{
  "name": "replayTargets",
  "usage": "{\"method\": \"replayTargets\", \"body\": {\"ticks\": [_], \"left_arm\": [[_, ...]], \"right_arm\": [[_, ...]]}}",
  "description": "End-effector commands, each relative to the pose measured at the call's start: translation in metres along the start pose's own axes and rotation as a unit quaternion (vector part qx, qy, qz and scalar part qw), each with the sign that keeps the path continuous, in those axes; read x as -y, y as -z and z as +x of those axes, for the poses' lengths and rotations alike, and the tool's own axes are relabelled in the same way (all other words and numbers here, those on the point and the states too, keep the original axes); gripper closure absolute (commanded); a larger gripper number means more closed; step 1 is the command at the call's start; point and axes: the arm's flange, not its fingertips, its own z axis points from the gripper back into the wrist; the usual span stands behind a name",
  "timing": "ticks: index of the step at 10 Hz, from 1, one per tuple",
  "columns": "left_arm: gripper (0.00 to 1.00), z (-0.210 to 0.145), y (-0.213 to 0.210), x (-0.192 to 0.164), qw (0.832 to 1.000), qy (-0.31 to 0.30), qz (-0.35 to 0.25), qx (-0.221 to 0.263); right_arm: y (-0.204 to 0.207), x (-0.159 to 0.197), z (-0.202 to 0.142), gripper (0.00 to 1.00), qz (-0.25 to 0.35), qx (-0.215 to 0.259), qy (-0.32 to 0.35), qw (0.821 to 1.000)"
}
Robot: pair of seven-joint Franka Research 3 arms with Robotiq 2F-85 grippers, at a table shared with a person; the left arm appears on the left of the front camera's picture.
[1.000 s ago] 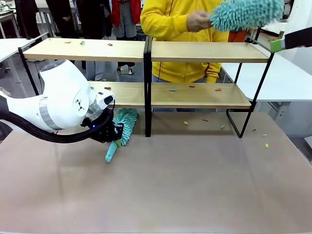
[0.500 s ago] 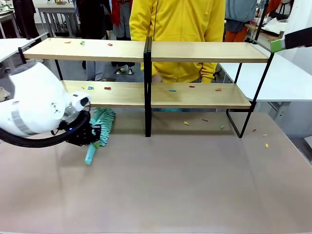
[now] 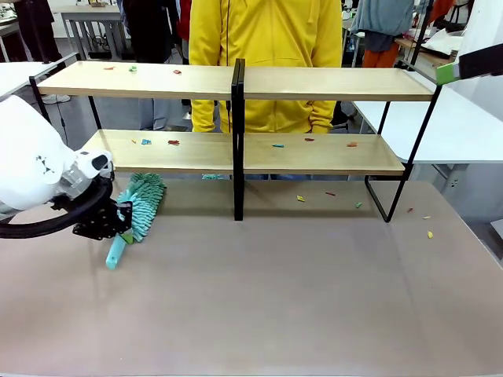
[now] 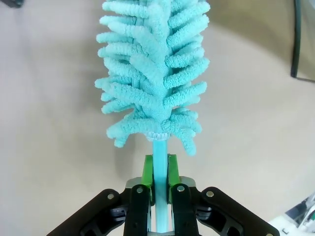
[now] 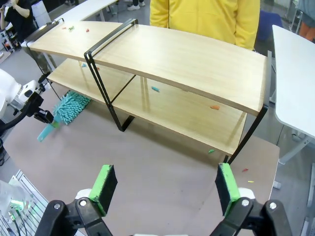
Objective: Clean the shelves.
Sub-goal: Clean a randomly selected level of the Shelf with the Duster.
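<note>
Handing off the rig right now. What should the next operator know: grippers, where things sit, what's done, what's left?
Left gripper: shut on the handle of the duster, its head low by the table, in front of the lower left end of the shelves.
Right gripper: open, holding nothing, raised off the shelves' right end.
Coloured scraps lie on both boards and on the table; a person stands behind.
Done: duster in hand. Left: sweep both boards.
</note>
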Motion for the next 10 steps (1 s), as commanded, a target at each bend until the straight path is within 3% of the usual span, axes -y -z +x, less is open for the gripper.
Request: {"method": "replayTargets", "body": {"ticks": [1, 2, 5, 7, 10], "left_arm": [[0.87, -0.046, -0.023, -0.035, 1.000, -0.025, -0.004, 0.018], [0.87, -0.052, -0.032, -0.045, 0.999, -0.031, -0.003, 0.017], [0.87, -0.087, -0.042, -0.071, 0.998, 0.045, -0.006, -0.049], [0.87, -0.097, -0.042, -0.082, 0.995, 0.065, -0.002, -0.080], [0.87, -0.123, -0.053, -0.101, 0.999, 0.037, -0.012, -0.038]], "right_arm": [[0.000, 0.001, 0.000, 0.00, 0.004, -0.001, -0.002, 1.000], [0.000, 0.001, 0.000, 0.00, 0.004, -0.001, -0.002, 1.000], [0.000, 0.001, 0.000, 0.00, 0.004, -0.001, -0.002, 1.000], [0.000, 0.001, 0.000, 0.00, 0.004, -0.001, -0.002, 1.000], [0.000, 0.001, 0.000, 0.00, 0.004, -0.001, -0.002, 1.000]]}}
